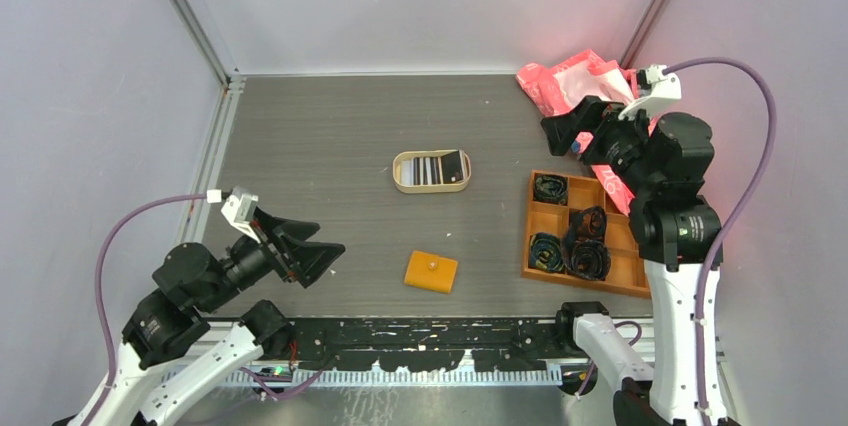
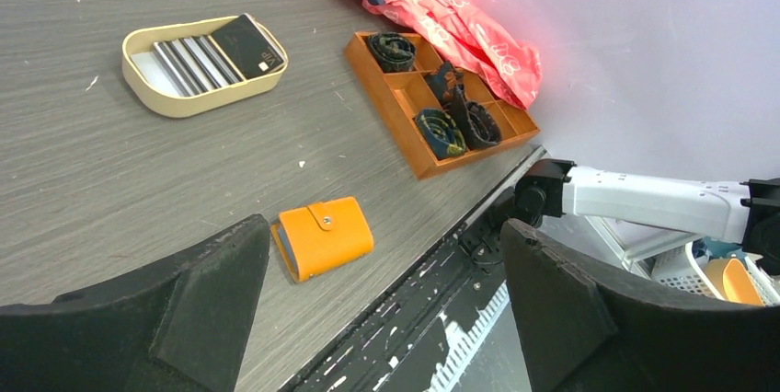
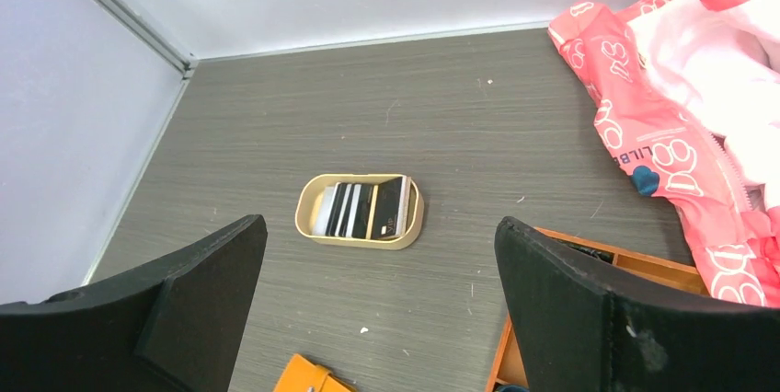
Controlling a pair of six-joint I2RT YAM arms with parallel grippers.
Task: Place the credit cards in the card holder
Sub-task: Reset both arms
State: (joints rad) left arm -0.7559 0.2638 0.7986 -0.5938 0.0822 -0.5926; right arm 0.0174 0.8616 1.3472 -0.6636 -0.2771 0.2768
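On the counter (image 1: 330, 126), top view: card holder (image 1: 431, 271), closed, near the front edge. Tin (image 1: 432, 188) holding cards (image 1: 428, 169), behind it. Tray (image 1: 585, 284), right. Left tool (image 1: 322, 264) and right tool (image 1: 562, 136): jaws spread wide, both empty.
Left wrist view: card holder (image 2: 324, 237) flat, stud up, touching neither finger.
Right wrist view: tin (image 3: 359, 243) mid-frame; card holder corner (image 3: 308, 375) at the bottom edge.
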